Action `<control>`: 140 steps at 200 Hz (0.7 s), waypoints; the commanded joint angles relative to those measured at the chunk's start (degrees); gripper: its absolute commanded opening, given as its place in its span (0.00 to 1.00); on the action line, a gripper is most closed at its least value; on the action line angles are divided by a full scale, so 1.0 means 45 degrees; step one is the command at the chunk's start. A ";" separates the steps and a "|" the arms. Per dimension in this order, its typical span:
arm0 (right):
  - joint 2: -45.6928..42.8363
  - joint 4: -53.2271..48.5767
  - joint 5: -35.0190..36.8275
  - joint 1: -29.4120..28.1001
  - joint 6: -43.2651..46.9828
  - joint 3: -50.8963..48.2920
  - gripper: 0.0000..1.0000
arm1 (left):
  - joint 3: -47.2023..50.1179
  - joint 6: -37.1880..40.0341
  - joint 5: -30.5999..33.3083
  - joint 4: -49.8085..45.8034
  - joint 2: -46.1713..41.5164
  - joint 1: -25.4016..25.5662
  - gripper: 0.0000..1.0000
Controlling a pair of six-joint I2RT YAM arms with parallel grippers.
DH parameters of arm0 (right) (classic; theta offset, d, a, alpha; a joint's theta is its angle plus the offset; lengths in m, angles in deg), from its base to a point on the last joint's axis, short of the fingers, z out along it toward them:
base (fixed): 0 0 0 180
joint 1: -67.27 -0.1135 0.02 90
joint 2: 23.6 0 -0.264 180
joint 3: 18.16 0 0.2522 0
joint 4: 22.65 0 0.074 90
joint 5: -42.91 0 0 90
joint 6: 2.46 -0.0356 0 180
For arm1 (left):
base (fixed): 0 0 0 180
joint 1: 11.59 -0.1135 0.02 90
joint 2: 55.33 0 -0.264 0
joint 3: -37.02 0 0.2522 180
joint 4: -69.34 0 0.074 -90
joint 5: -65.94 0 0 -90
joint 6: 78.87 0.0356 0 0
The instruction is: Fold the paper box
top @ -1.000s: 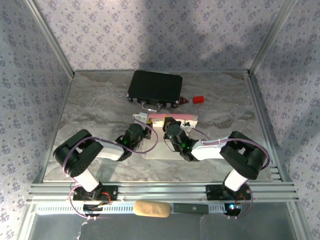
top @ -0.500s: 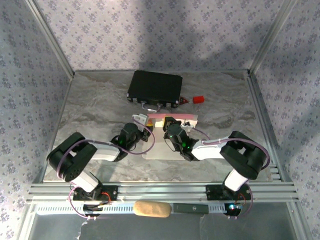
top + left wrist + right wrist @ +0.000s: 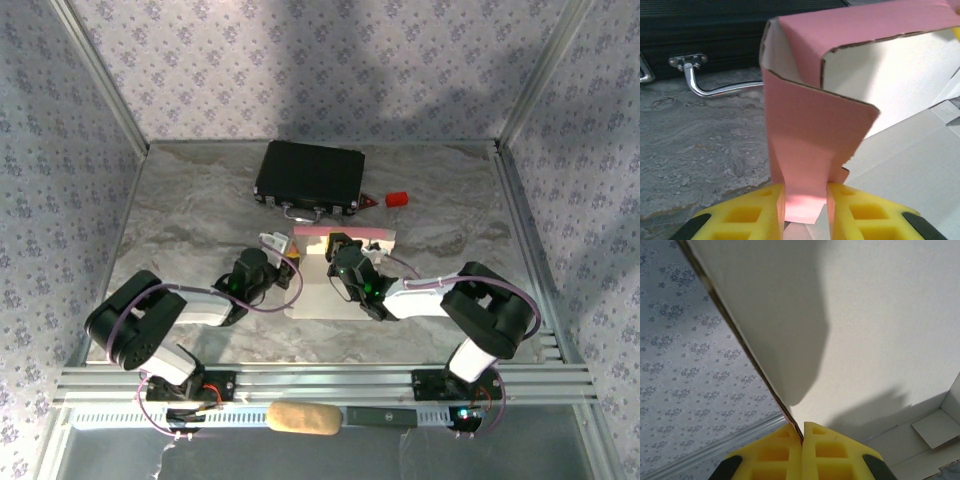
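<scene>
The paper box (image 3: 330, 296) lies mid-table, pale inside, with a pink back wall standing up. In the left wrist view its pink corner flap (image 3: 810, 120) hangs down into the gap of my left gripper (image 3: 805, 210), face toward the camera. The yellow fingers (image 3: 762, 212) flank the flap with the jaws apart, open. My left gripper (image 3: 283, 247) sits at the box's left end. My right gripper (image 3: 802, 432) is shut on the thin edge of a box wall (image 3: 880, 315). Seen from above, my right gripper (image 3: 338, 250) is over the box's middle.
A black hard case (image 3: 310, 178) with metal latches lies just behind the box, its handle (image 3: 700, 85) close to the left flap. A small red block (image 3: 397, 199) sits right of the case. Metal frame rails border the table.
The left arm has swung left and lower, drawing its gripper slightly left at the box's left end. The right arm and the box have held still.
</scene>
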 commanded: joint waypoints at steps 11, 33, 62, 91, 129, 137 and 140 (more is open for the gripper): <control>0.0719 -0.2949 -0.0771 0.0009 -0.0126 -0.0466 0.00 | -0.0222 0.0187 -0.1046 -0.0010 -0.0450 0.0150 0.28; 0.0626 -0.2972 -0.0834 0.0068 -0.0106 -0.0445 0.00 | 0.0330 0.0386 -0.1332 -0.0671 -0.1712 0.0369 0.29; 0.0481 -0.3077 -0.0887 0.0089 0.0072 -0.0344 0.00 | 0.0999 0.0669 -0.2123 -0.1868 -0.3346 -0.0686 0.24; 0.0583 -0.2863 -0.0944 0.0073 0.0111 -0.0366 0.00 | 0.0790 0.0551 -0.2608 -0.3231 -0.4056 -0.2101 0.20; 0.0711 -0.2734 -0.0976 0.0024 0.0131 -0.0327 0.00 | -0.0408 0.0405 -0.2715 -0.3722 -0.2444 -0.2765 0.20; 0.0700 -0.2752 -0.0979 0.0001 0.0131 -0.0342 0.00 | -0.0550 0.0435 -0.3133 -0.3304 -0.1968 -0.2759 0.21; 0.0695 -0.2751 -0.0985 0.0008 0.0131 -0.0346 0.00 | -0.0588 0.0435 -0.3273 -0.3131 -0.1825 -0.2757 0.21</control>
